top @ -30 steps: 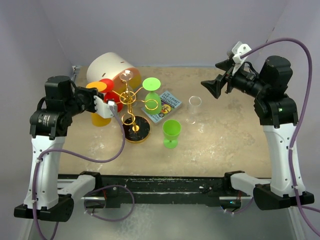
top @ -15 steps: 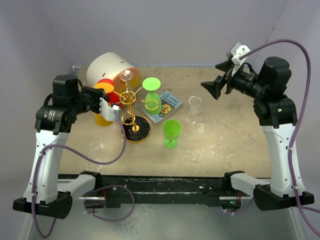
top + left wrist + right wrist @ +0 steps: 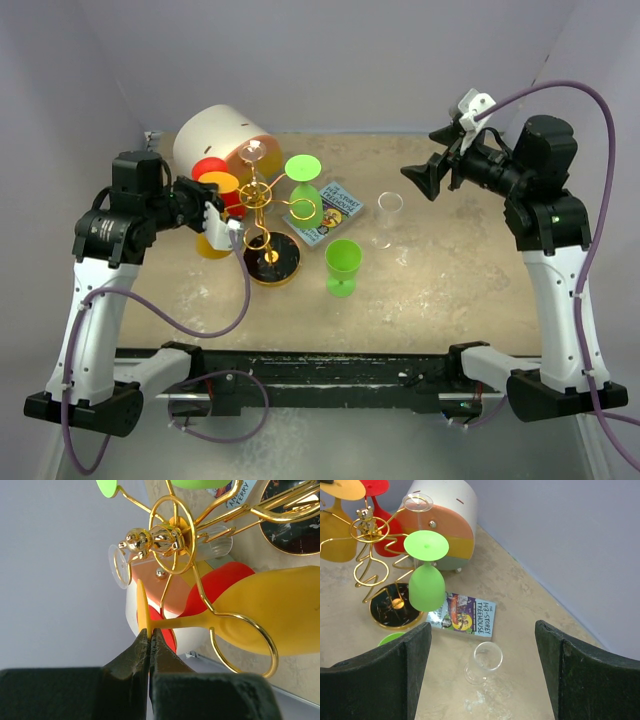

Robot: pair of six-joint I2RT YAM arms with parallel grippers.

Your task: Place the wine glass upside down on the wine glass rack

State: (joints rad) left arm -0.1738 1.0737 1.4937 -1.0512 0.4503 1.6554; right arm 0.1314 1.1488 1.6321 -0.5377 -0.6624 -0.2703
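Note:
My left gripper (image 3: 149,636) is shut on the foot of a yellow wine glass (image 3: 270,612). In the top view the yellow wine glass (image 3: 213,238) hangs foot-up, tilted, just left of the gold wine glass rack (image 3: 260,212). One ring-ended arm of the wine glass rack (image 3: 175,542) crosses in front of the yellow bowl; whether they touch I cannot tell. A green glass (image 3: 303,185) and a clear one (image 3: 254,151) hang upside down on the rack. My right gripper (image 3: 424,178) is open in the air at the right, and below it in the right wrist view stands a clear glass (image 3: 487,656).
A big white cylinder (image 3: 215,135) sits behind the rack, and a red glass (image 3: 208,167) hangs upside down on the rack. A book (image 3: 330,210) lies right of the rack's black base (image 3: 285,262). A green glass (image 3: 343,265) stands upright near the middle. Grey walls close in left, back and right.
My left arm has carried the yellow glass to the right, closer to the rack. The right arm has barely moved and stays open.

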